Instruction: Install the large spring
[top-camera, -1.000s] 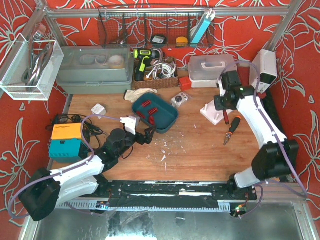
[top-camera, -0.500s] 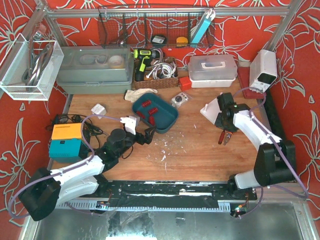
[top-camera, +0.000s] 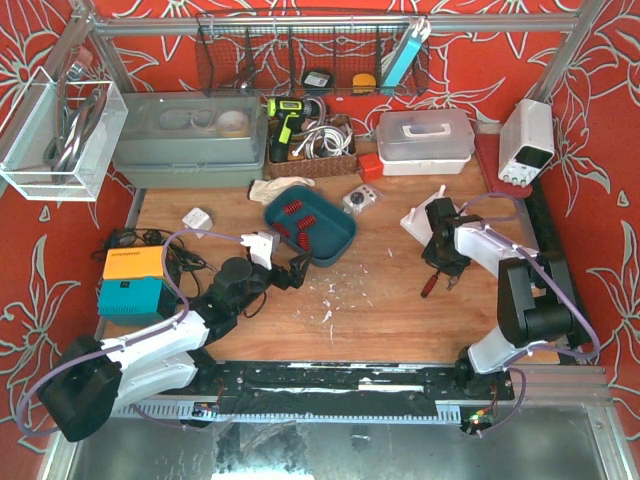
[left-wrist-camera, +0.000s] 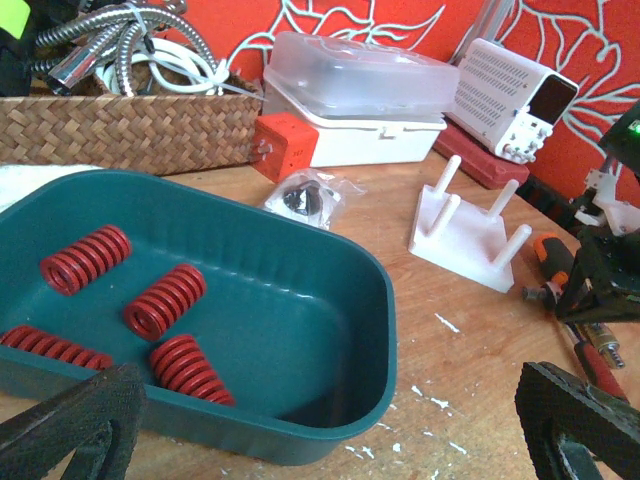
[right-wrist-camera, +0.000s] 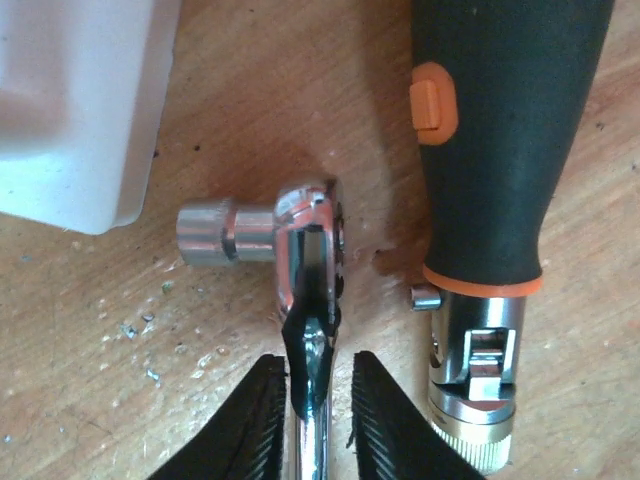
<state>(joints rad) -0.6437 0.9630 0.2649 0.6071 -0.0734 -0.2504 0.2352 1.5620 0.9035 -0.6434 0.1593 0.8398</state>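
Several red springs of different sizes lie in a teal tray, which also shows in the top view. My left gripper is open and empty, just in front of the tray's near right corner. A white peg stand sits to the right. My right gripper is down on the table beside the stand. Its fingers are closed round the shaft of a chrome ratchet wrench.
A black and orange screwdriver handle lies right beside the ratchet. A bagged part, a wicker basket, a white lidded box and a power supply stand at the back. An orange and teal box sits at the left.
My right arm swung down and toward the near side from beside the peg stand onto the tools, and the red-handled ratchet shifted left. The left arm has not moved.
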